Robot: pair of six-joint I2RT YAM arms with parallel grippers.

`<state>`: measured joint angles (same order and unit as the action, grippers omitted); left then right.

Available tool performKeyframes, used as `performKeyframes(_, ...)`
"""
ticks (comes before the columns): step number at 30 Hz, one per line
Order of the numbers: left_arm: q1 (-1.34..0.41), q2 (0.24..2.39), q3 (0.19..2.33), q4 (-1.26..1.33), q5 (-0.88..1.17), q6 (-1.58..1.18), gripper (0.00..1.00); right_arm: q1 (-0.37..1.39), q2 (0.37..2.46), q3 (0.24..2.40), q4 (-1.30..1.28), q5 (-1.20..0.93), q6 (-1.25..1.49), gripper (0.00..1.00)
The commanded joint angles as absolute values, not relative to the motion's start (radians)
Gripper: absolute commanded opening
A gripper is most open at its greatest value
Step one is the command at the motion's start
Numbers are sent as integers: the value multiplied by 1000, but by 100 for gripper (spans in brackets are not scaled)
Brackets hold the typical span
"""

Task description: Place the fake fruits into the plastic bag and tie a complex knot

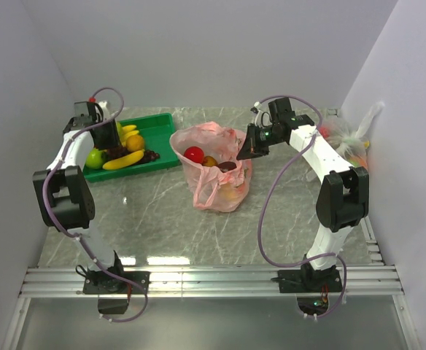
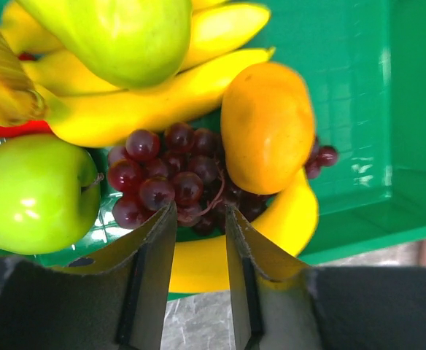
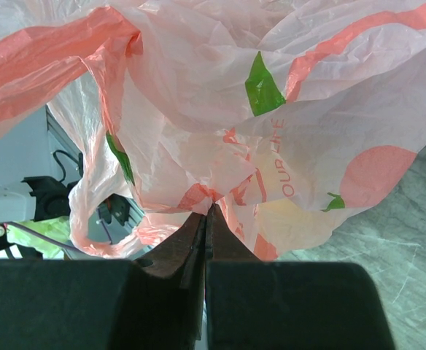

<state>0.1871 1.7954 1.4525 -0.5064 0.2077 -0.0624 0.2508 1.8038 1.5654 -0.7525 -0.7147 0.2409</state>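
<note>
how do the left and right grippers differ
The left gripper has its jaws apart at the grapes in the green tray; the right gripper is pinched shut on the rim of the pink plastic bag. The left hangs over the tray, the right beside the bag's open mouth. Both are two-fingered.

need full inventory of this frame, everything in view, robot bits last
tray: 1, green, far left of table
bananas: several, yellow, in tray
green fruits: 2, green, in tray
orange fruit: 1, orange, in tray
grapes: 1 bunch, dark purple, in tray
plastic bag: 1, pink, table centre, mouth open
bagged fruits: at least 3, red, orange and dark, inside plastic bag
clear bag: 1, colourless with white tufted top, by right wall
table: 1, grey marble look
arms: 2, white and black, near edge
left fingers: over tray, either side of grapes, grip unclear
right fingers: shut on plastic bag's film
</note>
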Motion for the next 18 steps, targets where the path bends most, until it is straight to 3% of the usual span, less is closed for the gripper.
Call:
performKeyframes(1, 175, 1819, 1451, -531, 126, -37, 38, 250, 1799, 1598, -758, -712, 233, 0)
performKeyframes(13, 150, 1841, 1457, -514, 66, -23, 33, 250, 1799, 1592, -756, -710, 233, 0)
performKeyframes(18, 149, 1852, 1460, -517, 66, -23, 22, 249, 1799, 1591, -753, -710, 236, 0)
